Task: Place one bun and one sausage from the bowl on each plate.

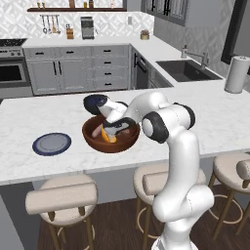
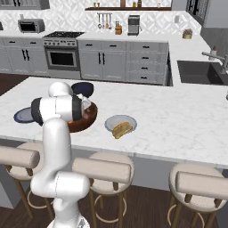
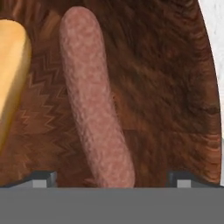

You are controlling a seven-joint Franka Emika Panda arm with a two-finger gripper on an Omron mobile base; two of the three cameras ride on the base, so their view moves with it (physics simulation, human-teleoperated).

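We hold our gripper (image 3: 112,177) spread wide inside the bowl (image 1: 93,136), gripping nothing. One sausage (image 3: 94,100) lies on the bowl's floor between our fingertips (image 3: 43,178), the bun (image 3: 11,74) just beside it.

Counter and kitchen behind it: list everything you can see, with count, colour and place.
bowl: one, reddish-brown wood, on the island counter under the hand
sausages: two, pinkish, lying in the bowl
bun: one, yellow-orange, in the bowl beside the sausages
blue-rimmed plate: one, grey with dark blue rim, bare, beside the bowl
pale plate: one, grey-white, on the bowl's other side, already holding a bun
small bowl: one, dark blue, behind the wooden bowl
stools: several, beige, along the counter's near side
paper towel roll: one, white, by the sink
gripper: one, open, down in the bowl straddling one sausage
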